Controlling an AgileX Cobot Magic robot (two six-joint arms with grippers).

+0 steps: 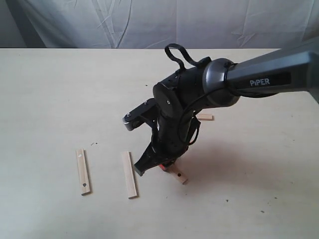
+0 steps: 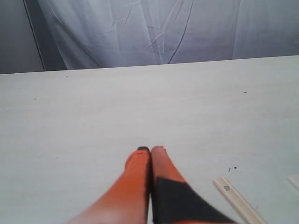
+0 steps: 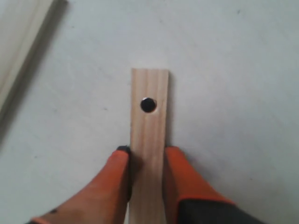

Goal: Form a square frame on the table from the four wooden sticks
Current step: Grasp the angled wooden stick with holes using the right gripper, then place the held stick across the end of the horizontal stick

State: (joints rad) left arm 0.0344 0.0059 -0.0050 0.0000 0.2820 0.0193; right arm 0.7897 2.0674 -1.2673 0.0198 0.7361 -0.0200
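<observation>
Four wooden sticks lie apart on the table point(image 1: 50, 99); no square frame is formed. My right gripper point(image 1: 160, 168) reaches down at the centre, and its orange fingers press both sides of one stick point(image 1: 178, 176). In the right wrist view that stick point(image 3: 149, 116) runs out from between the fingers point(image 3: 180, 172) and shows a dark hole near its end. Two sticks lie roughly parallel to the left, one with holes point(image 1: 83, 171) and one plain point(image 1: 129, 174). The fourth stick point(image 1: 206, 117) peeks out behind the arm. My left gripper point(image 2: 150, 150) is shut on nothing, above bare table.
A grey cloth backdrop point(image 1: 159, 22) hangs behind the table's far edge. The right arm's dark body point(image 1: 199, 92) spans the centre right of the table. In the left wrist view, a holed stick point(image 2: 238, 201) lies near the left gripper.
</observation>
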